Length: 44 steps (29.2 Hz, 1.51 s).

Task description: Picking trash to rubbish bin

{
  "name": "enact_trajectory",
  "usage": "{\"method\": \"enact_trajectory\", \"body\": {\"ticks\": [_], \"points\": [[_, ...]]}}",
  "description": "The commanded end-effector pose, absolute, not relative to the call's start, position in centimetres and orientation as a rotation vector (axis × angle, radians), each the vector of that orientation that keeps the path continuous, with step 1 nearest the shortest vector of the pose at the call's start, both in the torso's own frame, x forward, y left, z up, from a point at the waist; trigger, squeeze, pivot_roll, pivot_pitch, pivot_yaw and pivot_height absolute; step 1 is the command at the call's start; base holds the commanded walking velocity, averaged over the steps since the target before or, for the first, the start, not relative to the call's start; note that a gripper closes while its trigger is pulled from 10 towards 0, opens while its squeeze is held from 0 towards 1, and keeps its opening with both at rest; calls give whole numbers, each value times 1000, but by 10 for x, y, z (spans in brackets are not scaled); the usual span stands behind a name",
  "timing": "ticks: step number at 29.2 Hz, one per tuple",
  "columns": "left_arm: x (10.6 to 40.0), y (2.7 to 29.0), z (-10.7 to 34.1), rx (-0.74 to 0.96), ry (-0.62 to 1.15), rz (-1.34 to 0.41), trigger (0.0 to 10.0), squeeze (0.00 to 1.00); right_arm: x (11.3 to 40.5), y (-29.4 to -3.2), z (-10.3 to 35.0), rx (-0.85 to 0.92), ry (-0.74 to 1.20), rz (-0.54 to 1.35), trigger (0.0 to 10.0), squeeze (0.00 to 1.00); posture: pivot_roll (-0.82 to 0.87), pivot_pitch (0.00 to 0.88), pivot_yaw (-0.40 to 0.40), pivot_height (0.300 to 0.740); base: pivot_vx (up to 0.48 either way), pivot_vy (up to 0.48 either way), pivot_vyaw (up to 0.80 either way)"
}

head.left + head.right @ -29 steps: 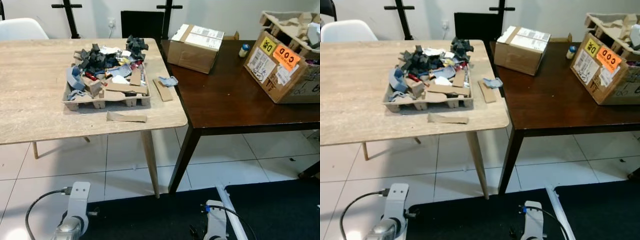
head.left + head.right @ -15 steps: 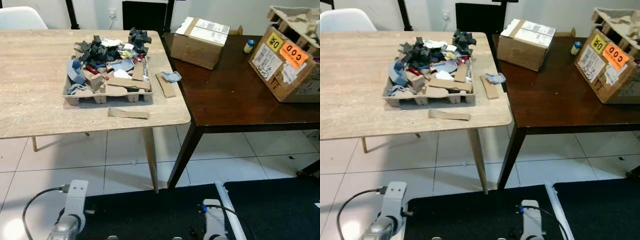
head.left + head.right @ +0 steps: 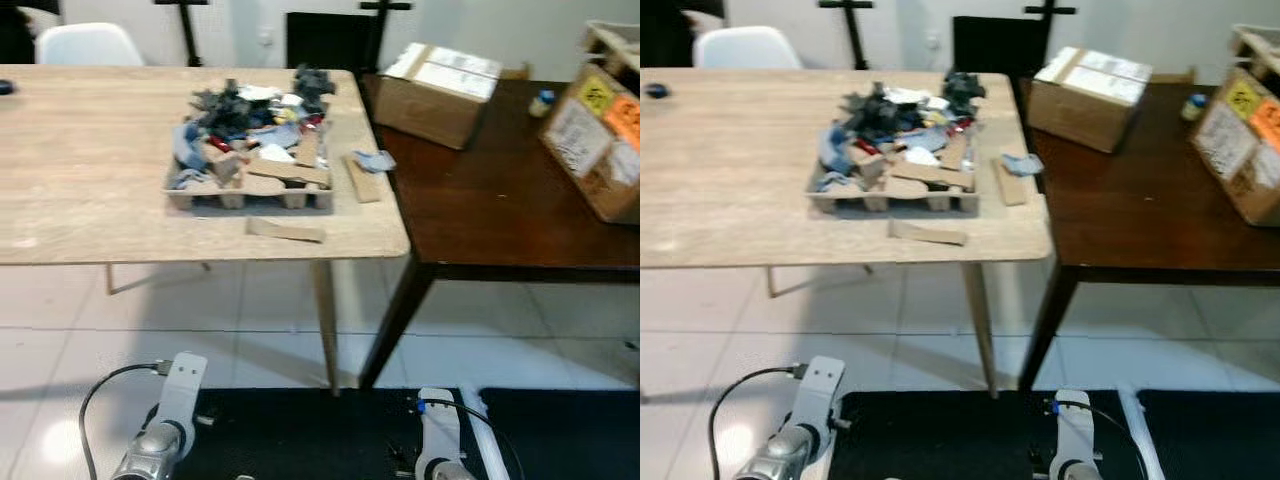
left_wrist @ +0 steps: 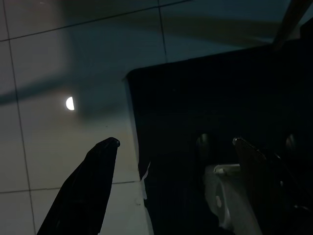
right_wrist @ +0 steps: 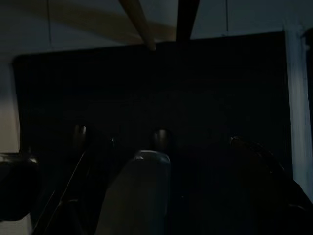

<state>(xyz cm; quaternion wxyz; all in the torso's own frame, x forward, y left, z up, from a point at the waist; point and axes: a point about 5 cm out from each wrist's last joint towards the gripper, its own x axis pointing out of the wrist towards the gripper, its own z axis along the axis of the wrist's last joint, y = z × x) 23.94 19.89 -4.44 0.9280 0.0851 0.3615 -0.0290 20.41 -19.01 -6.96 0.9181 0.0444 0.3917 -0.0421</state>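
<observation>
On the pale wooden surface (image 3: 90,180) ahead sits a moulded cardboard tray (image 3: 250,190) heaped with paper and fabric scraps (image 3: 255,125), untouched; loose cardboard strips (image 3: 286,230) lie beside it. Left gripper (image 4: 171,147) hangs spread wide and empty; right gripper (image 5: 161,161) too dark to judge. Nothing binned yet.

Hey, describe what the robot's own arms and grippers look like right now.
Two silver metal arms: the left arm trails a black cable looping off its wrist, and the right arm carries a thin black cable with a small blue fitting. The left gripper has two long, tapered black fingers.
</observation>
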Motion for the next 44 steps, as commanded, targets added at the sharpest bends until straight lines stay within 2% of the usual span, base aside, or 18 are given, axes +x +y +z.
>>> {"method": "enact_trajectory", "body": {"ticks": [1,14,33,38,44], "points": [[235,197,-49,161,773,-59,10000,0,190,-195,-77,103,852,-119,10000,0,59,134,-15,740,0,0,0],[234,197,-50,107,783,-19,10000,0,187,-201,-77,92,860,-125,10000,0,41,136,-24,740,0,0,0],[236,193,-50,62,774,4,10000,0,191,-205,-75,65,848,-102,10000,0,26,131,-41,740,0,-468,0],[237,193,-49,25,771,17,10000,0,191,-205,-74,64,845,-98,10000,0,26,134,-42,740,0,52,0],[238,193,-49,27,769,13,10000,0,191,-205,-74,63,844,-97,10000,0,25,137,-44,740,0,480,0]]}}
